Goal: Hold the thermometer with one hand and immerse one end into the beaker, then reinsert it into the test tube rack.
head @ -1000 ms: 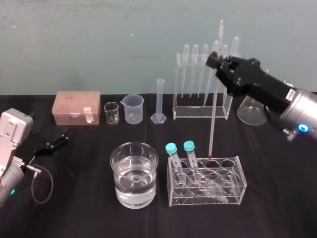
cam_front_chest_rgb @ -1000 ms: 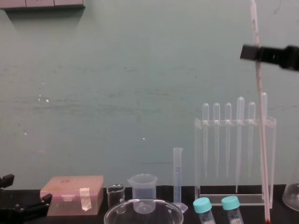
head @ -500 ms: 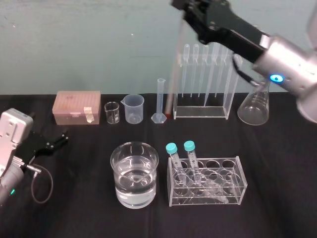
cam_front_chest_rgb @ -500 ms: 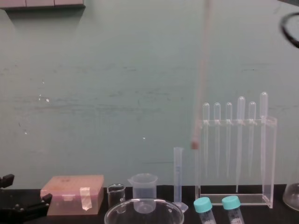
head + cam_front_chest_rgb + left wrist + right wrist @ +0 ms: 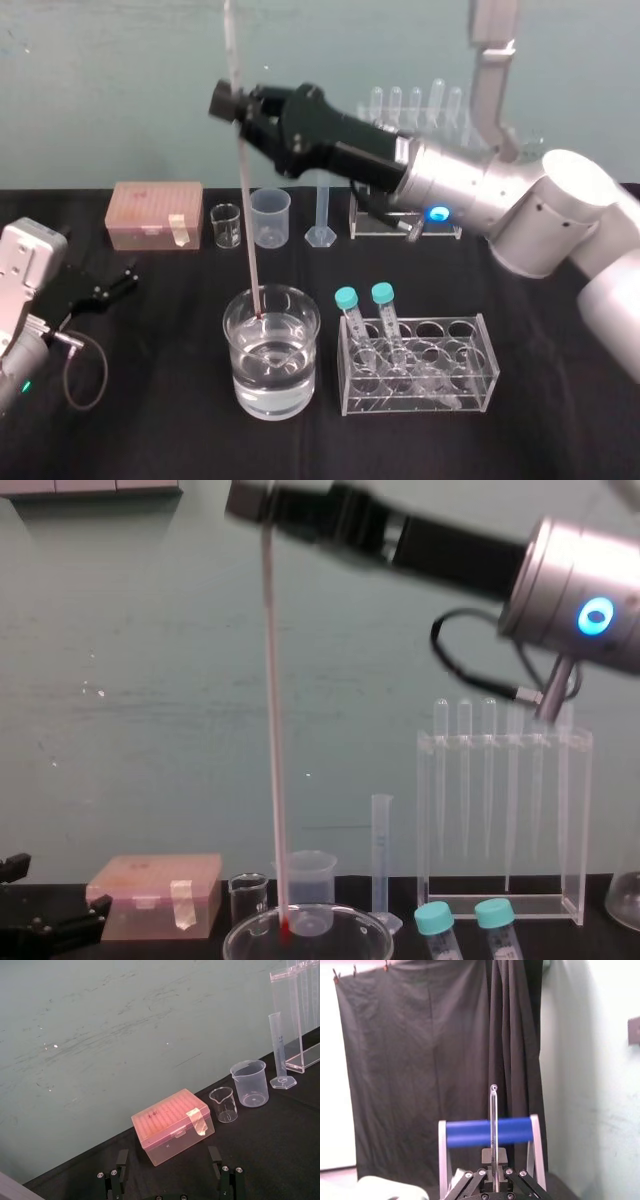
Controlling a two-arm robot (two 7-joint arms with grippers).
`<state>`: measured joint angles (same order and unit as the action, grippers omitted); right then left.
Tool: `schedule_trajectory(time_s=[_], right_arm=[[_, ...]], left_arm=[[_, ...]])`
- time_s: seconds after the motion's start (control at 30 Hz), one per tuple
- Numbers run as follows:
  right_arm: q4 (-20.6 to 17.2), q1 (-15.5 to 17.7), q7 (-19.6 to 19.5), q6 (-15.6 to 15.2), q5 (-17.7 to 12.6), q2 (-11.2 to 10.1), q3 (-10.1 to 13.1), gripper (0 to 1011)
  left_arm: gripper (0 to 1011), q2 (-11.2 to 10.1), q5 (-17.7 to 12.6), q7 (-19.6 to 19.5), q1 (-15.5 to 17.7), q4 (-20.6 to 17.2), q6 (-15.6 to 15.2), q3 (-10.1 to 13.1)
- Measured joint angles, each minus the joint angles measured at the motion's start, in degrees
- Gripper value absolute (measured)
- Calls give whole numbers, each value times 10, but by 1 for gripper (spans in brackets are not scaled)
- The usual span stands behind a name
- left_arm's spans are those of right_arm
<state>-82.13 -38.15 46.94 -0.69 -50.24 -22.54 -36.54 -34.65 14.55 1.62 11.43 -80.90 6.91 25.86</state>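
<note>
My right gripper (image 5: 235,103) is shut on the thermometer (image 5: 245,210), a long thin glass rod held nearly upright. It hangs high over the beaker (image 5: 271,375), a wide glass holding water. The thermometer's red tip sits inside the beaker's mouth, just under the rim; I cannot tell whether it touches the water. In the chest view the thermometer (image 5: 273,730) drops from the right gripper (image 5: 255,498) to the beaker rim (image 5: 240,940). In the right wrist view the rod (image 5: 493,1125) stands pinched between shut jaws. The low clear test tube rack (image 5: 480,375) with two teal-capped tubes stands right of the beaker. My left gripper (image 5: 110,290) rests open at the far left.
Along the back stand a pink tip box (image 5: 155,215), a small glass beaker (image 5: 226,226), a plastic beaker (image 5: 270,217) and a graduated cylinder (image 5: 322,210). A tall clear frame of pipettes (image 5: 505,820) stands behind my right arm. A cable loops beside the left arm.
The right gripper lifted the thermometer out of the low rack, swung it high to the left, then brought its red tip down into the beaker's mouth. The left arm stayed still.
</note>
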Motion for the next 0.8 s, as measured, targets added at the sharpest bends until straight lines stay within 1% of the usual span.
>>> schedule_trajectory(time_s=[0.17,0.2,0.27,0.5,0.8], right_arm=[[34,2,10,7,22,3,-26,56],[34,2,10,7,22,3,-26,56],[45,7,13,9,29,3,-34,56],[66,18,15,8,35,6,-40,56],[80,24,18,15,49,7,-41,56]], left_arm=[[1008,0,0,0,0,0,0,0],[1008,0,0,0,0,0,0,0],[1008,0,0,0,0,0,0,0],[1008,0,0,0,0,0,0,0],[1008,0,0,0,0,0,0,0]])
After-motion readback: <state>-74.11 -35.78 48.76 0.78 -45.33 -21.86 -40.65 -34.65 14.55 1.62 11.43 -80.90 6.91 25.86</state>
